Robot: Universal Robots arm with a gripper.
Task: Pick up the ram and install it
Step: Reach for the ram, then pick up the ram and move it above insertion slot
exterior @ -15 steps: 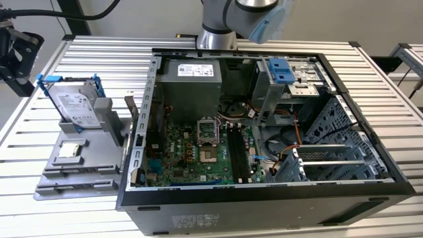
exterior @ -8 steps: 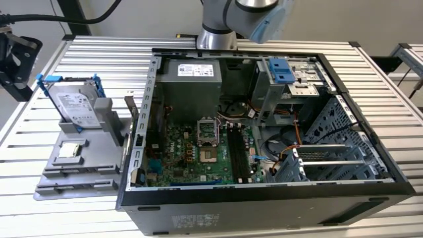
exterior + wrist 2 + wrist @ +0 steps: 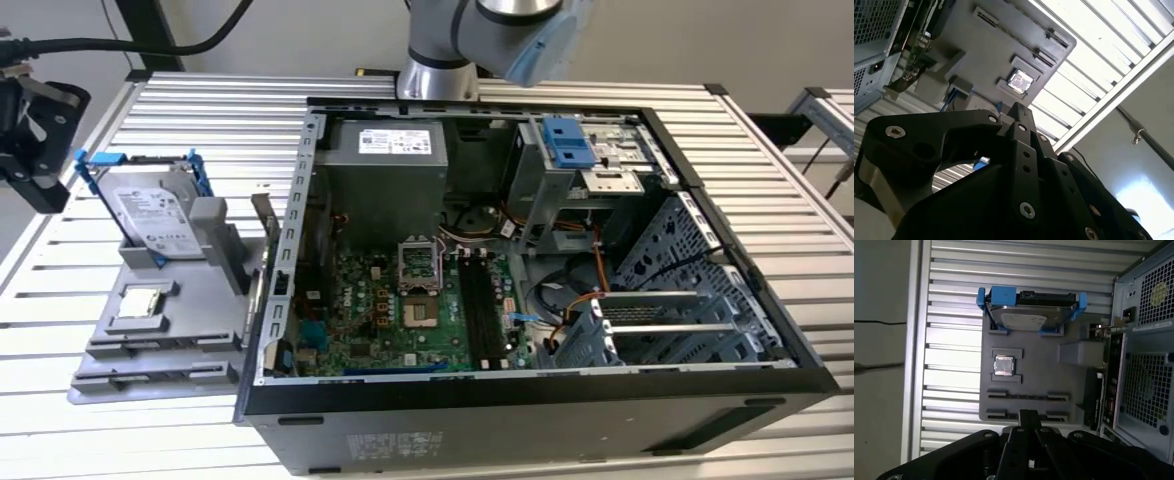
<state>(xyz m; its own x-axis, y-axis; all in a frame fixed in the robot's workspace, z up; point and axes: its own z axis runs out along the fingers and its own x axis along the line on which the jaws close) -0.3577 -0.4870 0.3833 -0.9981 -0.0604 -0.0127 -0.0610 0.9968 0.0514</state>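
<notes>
Install not started, I'd judge: ram (image 3: 1095, 400) sat edge-up at the parts tray (image 3: 1039, 375) beside the PC case (image 3: 1144, 365), memory slots (image 3: 483, 300) looked empty, my claw (image 3: 1026, 415) hung near the tray, and I couldn't tell its grip state.

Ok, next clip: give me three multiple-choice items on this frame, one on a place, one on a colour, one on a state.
1. Where does the hard drive rest?
A) on the floor
B) on the grey tray beside the computer case
C) on the bare table slats

2. What colour is the frame around the hard drive?
A) red
B) yellow
C) blue

3. How is the computer case?
A) lying with its side open, motherboard showing
B) closed all round
C) wrapped in packaging

Key:
1 B, the exterior view and the first wrist view both show the drive at one end of the tray, next to the case.
2 C, the frame's corners and handle are plainly blue.
3 A, the exterior view looks straight into the case at the board and cables.
</notes>
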